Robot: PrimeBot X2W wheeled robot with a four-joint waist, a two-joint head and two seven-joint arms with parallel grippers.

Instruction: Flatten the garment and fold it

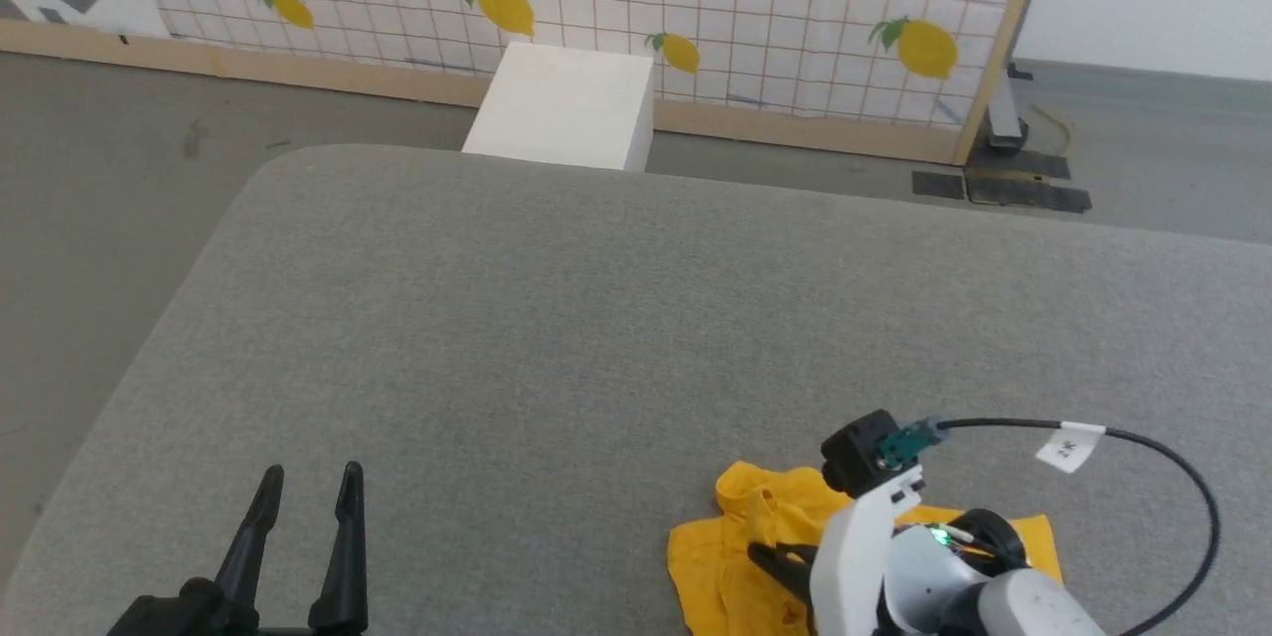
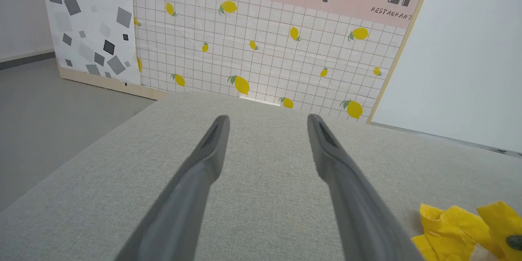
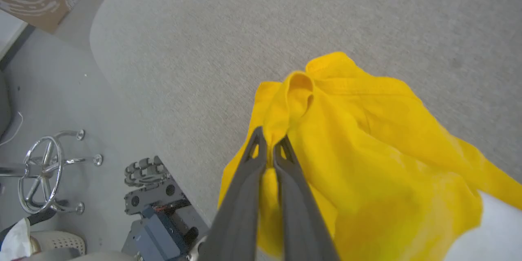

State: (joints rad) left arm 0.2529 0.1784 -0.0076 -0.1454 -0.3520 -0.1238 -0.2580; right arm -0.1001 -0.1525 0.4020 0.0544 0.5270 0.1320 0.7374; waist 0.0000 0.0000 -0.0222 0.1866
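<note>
The garment [image 1: 740,542] is a bright yellow T-shirt, bunched up near the front right of the grey padded table [image 1: 596,318]. In the right wrist view my right gripper [image 3: 269,140] is shut on a fold of the garment [image 3: 367,142], which drapes from the fingertips onto the table top. In the head view the right gripper [image 1: 765,556] lies low over the cloth, partly hidden by its white wrist. My left gripper [image 1: 308,482] stands open at the front left, nothing between its fingers [image 2: 212,147]. A corner of the garment [image 2: 452,224] shows at the lower right of the left wrist view.
A white box [image 1: 566,104] stands beyond the table's far edge, before a lemon-print tiled panel [image 1: 696,10]. Below the table's near edge are a chrome stool base [image 3: 45,171] and the robot's base [image 3: 159,208]. A black cable [image 1: 1173,477] loops from the right wrist.
</note>
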